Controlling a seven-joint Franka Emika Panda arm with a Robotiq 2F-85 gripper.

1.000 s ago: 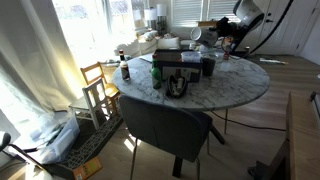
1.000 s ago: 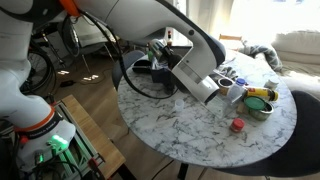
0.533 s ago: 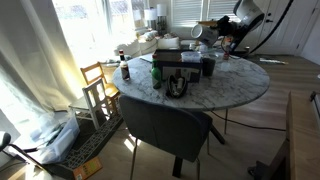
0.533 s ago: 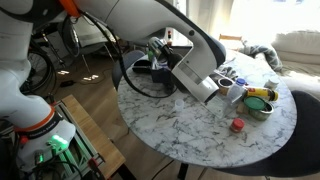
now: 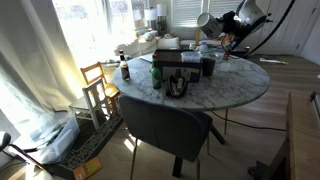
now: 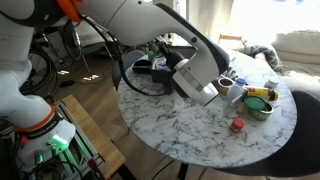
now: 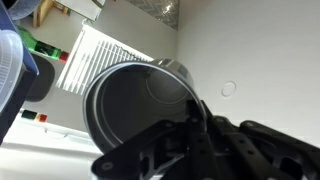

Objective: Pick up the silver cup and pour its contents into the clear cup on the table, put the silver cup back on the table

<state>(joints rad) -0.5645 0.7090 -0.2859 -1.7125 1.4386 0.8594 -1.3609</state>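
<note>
My gripper [image 7: 190, 112] is shut on the rim of the silver cup [image 7: 130, 105]. In the wrist view the cup is in the middle of the frame, tipped so I look into its dark mouth. In an exterior view the silver cup [image 5: 204, 22] hangs in the air above the far side of the round marble table [image 5: 240, 85]. In an exterior view the gripper [image 6: 212, 90] hovers over the table [image 6: 200, 135], next to a pale clear-looking cup [image 6: 236, 93] standing on it. The cup's contents cannot be seen.
Dark bottles [image 5: 125, 70], a green bottle [image 5: 157, 76] and a dark container [image 5: 177, 85] stand on the table. A bowl [image 6: 260, 103] and a small red object [image 6: 238, 125] lie near the clear cup. A dark chair [image 5: 165, 125] and a wooden chair [image 5: 97, 85] stand beside the table.
The gripper has risen with the silver cup and tilted it; the cup sits higher above the table than before.
</note>
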